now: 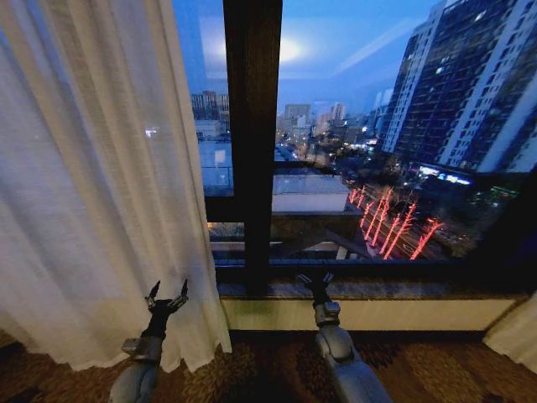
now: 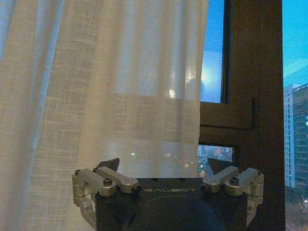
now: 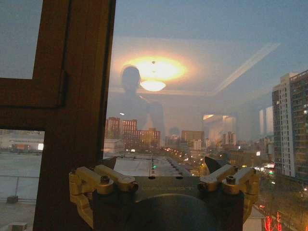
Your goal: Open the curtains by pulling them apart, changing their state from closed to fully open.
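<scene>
Sheer white pleated curtain panel (image 1: pixel 92 176) hangs gathered at the left of the dark-framed window (image 1: pixel 252 143), its wavy hem reaching the patterned brown carpet (image 1: pixel 268 369). A second sheer white panel (image 1: pixel 516 332) shows its lower corner at the far right edge. The glass between them is uncovered, showing a city at dusk. The left gripper (image 1: pixel 167 294) is raised just in front of the left panel's lower part, fingers spread and holding nothing. The right gripper (image 1: pixel 315 278) points at the window glass, fingers spread, holding nothing.
</scene>
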Robot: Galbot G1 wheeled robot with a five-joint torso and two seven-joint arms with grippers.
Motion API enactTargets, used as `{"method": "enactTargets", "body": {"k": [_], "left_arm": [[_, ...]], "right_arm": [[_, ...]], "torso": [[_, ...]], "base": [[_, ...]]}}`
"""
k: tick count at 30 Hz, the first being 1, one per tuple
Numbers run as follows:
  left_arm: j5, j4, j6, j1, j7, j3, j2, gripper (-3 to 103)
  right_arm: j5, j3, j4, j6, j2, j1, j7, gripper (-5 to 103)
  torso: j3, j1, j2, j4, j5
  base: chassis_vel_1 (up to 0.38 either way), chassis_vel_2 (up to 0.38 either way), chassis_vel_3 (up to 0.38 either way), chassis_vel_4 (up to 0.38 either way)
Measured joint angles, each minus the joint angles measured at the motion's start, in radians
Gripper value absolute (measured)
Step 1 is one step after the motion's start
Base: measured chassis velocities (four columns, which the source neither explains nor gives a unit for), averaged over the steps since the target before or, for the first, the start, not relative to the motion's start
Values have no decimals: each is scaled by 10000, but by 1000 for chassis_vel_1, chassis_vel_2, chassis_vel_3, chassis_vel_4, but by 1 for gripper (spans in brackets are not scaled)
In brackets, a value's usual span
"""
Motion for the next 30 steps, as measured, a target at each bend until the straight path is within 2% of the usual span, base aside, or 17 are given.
{"method": "enactTargets", "body": {"k": [30], "left_arm": [[0,0,0,0,-1,0,0,100]], "right_arm": [[0,0,0,0,0,0,0,100]], "torso": [[0,1,0,0,0]], "base": [[0,0,0,0]]}}
